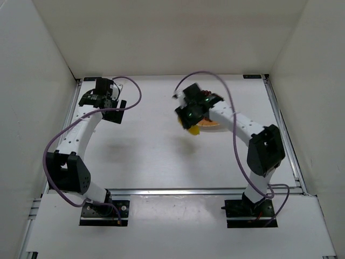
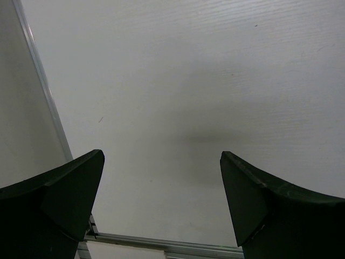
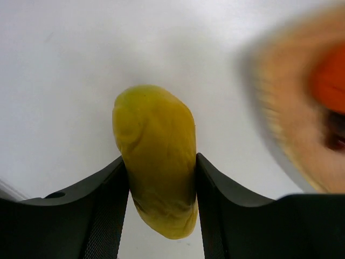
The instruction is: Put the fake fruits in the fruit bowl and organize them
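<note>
My right gripper (image 3: pixel 160 167) is shut on the yellow oblong fruit (image 3: pixel 156 159), both fingers pressed to its sides. From above, that yellow fruit (image 1: pixel 193 131) shows just below the right gripper (image 1: pixel 191 121), beside the tan fruit bowl (image 1: pixel 209 124), which the arm mostly hides. In the right wrist view the bowl (image 3: pixel 285 124) is a blur at right with the orange (image 3: pixel 330 81) in it and a dark fruit (image 3: pixel 335 137) at the frame edge. My left gripper (image 2: pixel 161 162) hangs open over bare table, far left at the back (image 1: pixel 99 94).
White walls enclose the table on three sides. An aluminium rail (image 1: pixel 178 191) runs along the near edge, another rail (image 2: pixel 40 86) along the left side. Purple cables (image 1: pixel 237 135) loop off both arms.
</note>
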Motion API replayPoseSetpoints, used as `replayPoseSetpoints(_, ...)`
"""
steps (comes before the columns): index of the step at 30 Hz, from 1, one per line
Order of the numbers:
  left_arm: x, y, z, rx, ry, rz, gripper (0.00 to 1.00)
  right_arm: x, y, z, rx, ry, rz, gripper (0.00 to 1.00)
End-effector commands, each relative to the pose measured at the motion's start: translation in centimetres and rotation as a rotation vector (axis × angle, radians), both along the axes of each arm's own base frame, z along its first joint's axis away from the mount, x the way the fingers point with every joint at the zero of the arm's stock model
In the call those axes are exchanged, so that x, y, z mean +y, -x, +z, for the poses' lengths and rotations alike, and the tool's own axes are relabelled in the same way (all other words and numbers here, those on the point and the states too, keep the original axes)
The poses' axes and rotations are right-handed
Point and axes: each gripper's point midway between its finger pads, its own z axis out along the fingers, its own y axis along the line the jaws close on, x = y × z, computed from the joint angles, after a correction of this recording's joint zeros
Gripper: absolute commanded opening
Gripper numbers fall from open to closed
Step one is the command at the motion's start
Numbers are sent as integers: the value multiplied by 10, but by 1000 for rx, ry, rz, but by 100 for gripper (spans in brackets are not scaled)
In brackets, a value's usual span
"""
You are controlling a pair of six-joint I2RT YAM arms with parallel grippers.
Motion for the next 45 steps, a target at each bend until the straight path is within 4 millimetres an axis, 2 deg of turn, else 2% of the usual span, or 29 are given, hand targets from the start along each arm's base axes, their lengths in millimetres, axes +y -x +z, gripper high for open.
replayPoseSetpoints(1,6,13,7,-21,22,29,100,-83,-82,47,-101,-91,-528,8)
replayPoseSetpoints(3,8,15,2,-10,34,42,100,-109,-101,50,-80,-143,-692,8)
replayPoseSetpoints(4,7,16,5,-17,42,37,100,-134,-114,47,-72,-148,-776,8)
replayPoseSetpoints(6,10,18,1,-7,41,47,100,-147,-126,42,-51,-178,-830,9)
replayPoseSetpoints(7,10,20,-2,2,40,47,100,-159,-136,30,-38,-177,-860,9)
replayPoseSetpoints(9,14,20,-2,3,35,48,100,-169,-147,25,-21,-190,-871,9)
replayPoseSetpoints(10,14,20,-2,3,35,48,100,-166,-147,17,7,-187,-864,10)
replayPoseSetpoints(13,17,20,-2,3,35,58,100,-166,-147,17,20,-202,-860,10)
replayPoseSetpoints(15,17,22,-5,12,34,58,100,-164,-142,8,47,-206,-863,14)
replayPoseSetpoints(16,15,21,-6,13,42,52,100,-164,-142,8,47,-206,-863,18)
replayPoseSetpoints(17,15,21,-6,13,43,52,100,-164,-143,2,58,-206,-873,37)
replayPoseSetpoints(18,15,23,-10,31,41,52,100,-164,-143,2,58,-206,-873,48)
replayPoseSetpoints(19,14,23,-10,33,48,47,100,-164,-143,-3,68,-198,-874,54)
replayPoseSetpoints(21,14,21,-6,22,49,47,100,-164,-143,-4,68,-198,-874,72)
replayPoseSetpoints(24,17,20,2,4,51,56,100,-163,-139,17,35,-226,-854,100)
replayPoseSetpoints(25,17,20,2,3,51,56,100,-159,-137,26,16,-233,-834,100)
replayPoseSetpoints(26,17,21,6,-7,52,56,100,-161,-131,43,-18,-250,-821,100)
replayPoseSetpoints(28,17,20,13,-30,55,55,100,-165,-122,62,-56,-268,-822,100)
replayPoseSetpoints(30,24,22,27,-75,65,86,100,-175,-101,93,-109,-315,-824,100)
replayPoseSetpoints(31,24,20,28,-84,66,86,100,-189,-88,122,-157,-379,-847,100)
replayPoseSetpoints(32,31,23,36,-115,70,125,100,-195,-76,128,-149,-410,-856,100)
replayPoseSetpoints(33,38,23,41,-142,84,176,100,-201,-58,118,-99,-428,-872,100)
replayPoseSetpoints(34,41,25,45,-159,96,202,100,-224,-42,136,-144,-470,-949,100)
replayPoseSetpoints(38,48,31,50,-220,128,284,100,-263,20,121,-115,-436,-1072,100)
replayPoseSetpoints(39,52,35,51,-229,112,312,100,-267,35,115,-91,-422,-1099,100)
replayPoseSetpoints(40,55,34,53,-245,106,331,100,-269,50,120,-137,-420,-1095,100)
replayPoseSetpoints(41,61,35,54,-248,90,351,100,-271,62,104,-113,-400,-1116,100)
replayPoseSetpoints(42,63,35,54,-252,83,369,100,-276,75,106,-160,-388,-1135,100)
replayPoseSetpoints(45,69,35,59,-269,82,395,100,-278,95,95,-181,-395,-1175,100)
